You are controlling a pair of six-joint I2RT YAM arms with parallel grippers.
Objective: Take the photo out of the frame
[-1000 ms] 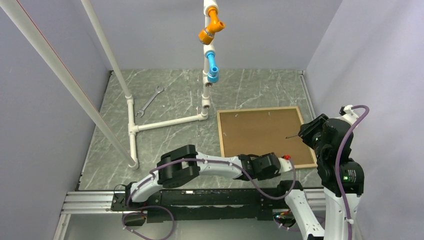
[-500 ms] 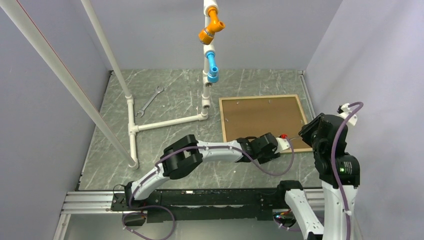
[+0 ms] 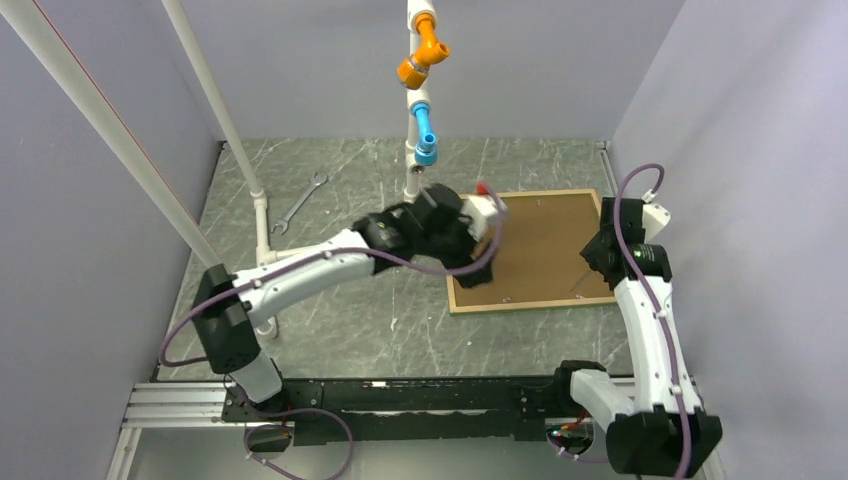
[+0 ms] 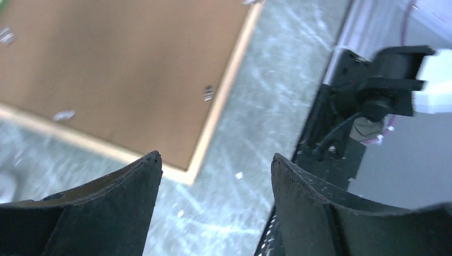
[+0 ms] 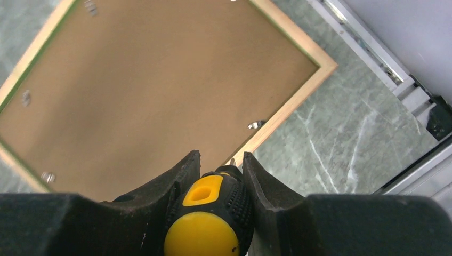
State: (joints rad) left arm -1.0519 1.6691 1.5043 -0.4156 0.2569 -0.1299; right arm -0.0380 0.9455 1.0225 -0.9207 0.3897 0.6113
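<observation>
The frame (image 3: 530,302) lies face down at the table's right, with its light wood edge and the brown backing panel (image 3: 545,245) showing. A green sliver shows on its rim in the right wrist view (image 5: 32,63). The photo is hidden under the backing. My left gripper (image 3: 472,272) is open and empty above the frame's near left corner (image 4: 187,173). My right gripper (image 3: 598,262) is shut on a yellow and black screwdriver (image 5: 210,213) over the frame's right edge, near a metal tab (image 5: 256,125).
A white pipe structure (image 3: 330,243) with orange (image 3: 425,50) and blue (image 3: 427,135) fittings stands left of the frame. A wrench (image 3: 300,200) lies at the far left. Other metal tabs (image 5: 48,176) sit along the backing. The arms' rail (image 3: 400,400) runs along the near edge.
The frame has slid away from the near edge. My left arm has swung from the near edge up over the frame's left side. My right arm has reached in lower with the screwdriver.
</observation>
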